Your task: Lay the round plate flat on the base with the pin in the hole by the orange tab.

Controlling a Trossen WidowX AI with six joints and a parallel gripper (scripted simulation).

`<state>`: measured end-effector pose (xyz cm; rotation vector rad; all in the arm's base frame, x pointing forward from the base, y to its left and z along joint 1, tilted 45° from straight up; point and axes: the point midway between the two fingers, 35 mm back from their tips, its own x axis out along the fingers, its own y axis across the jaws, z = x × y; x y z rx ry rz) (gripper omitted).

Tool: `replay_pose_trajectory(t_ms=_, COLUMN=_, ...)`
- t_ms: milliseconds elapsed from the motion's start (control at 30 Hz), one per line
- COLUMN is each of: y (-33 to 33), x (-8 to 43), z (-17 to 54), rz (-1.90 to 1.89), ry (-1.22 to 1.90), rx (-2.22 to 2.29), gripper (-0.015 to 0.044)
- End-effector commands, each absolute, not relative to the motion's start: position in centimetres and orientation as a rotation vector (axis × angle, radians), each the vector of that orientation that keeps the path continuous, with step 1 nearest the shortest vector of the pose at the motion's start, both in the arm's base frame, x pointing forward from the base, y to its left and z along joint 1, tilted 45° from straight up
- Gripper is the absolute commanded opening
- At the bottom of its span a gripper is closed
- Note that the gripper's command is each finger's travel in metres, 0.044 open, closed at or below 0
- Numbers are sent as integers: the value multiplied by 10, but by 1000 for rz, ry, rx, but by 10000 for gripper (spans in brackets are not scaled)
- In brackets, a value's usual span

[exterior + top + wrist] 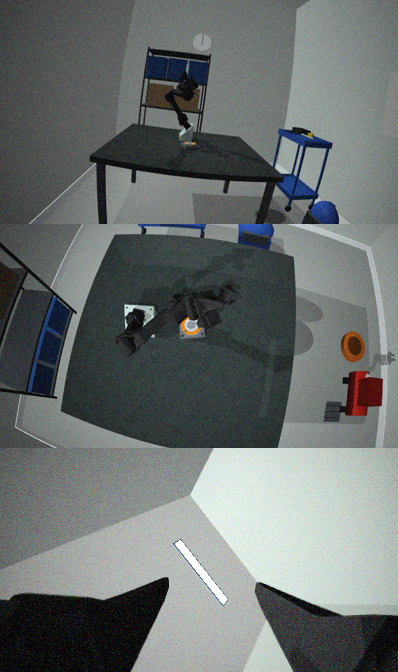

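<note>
The round plate (183, 328) (190, 143) shows as orange and white around the grey post top (191, 324), over the square grey base (194, 336). A small dark spot shows on the plate's lower left in the top view; I cannot tell whether it is the hole or the pin. Part of the plate is hidden by the arm in that view, and I cannot make out the tab. Whether the plate is tilted or flat is too small to tell. My gripper (211, 584) is open with nothing between its fingers, raised high above the table and pointing upward, away from the plate.
The arm stands on a pale mounting plate (127, 308) to the left of the base in the top view, on the dark table (174, 386) (140, 152). Its raised links pass over the base's upper side there. A shelf rack and blue cart (317, 142) stand beyond the table.
</note>
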<state>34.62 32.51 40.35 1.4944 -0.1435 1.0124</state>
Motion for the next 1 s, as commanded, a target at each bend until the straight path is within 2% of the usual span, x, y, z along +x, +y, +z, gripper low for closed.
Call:
replay_pose_trajectory(t_ms=0, y=327, x=349, z=399, rz=996, ry=-130, rx=1487, gripper=374)
replay_pose_trajectory(t_ms=133, y=344, x=386, z=317, rz=718, ry=97, rx=1327, gripper=269)
replay_pose_trajectory(t_ms=267, y=345, x=398, z=275, rz=592, ry=200, rx=1233, gripper=164)
replay_pose_trajectory(t_ms=467, y=330, x=406, z=175, rz=314, ry=430, rx=977, gripper=6)
replay_pose_trajectory(t_ms=800, y=275, x=379, z=59, rz=-8, ry=721, rx=565, gripper=0)
replay_pose_trajectory(t_ms=967, y=226, x=345, z=6, rz=-181, ry=898, rx=269, gripper=0)
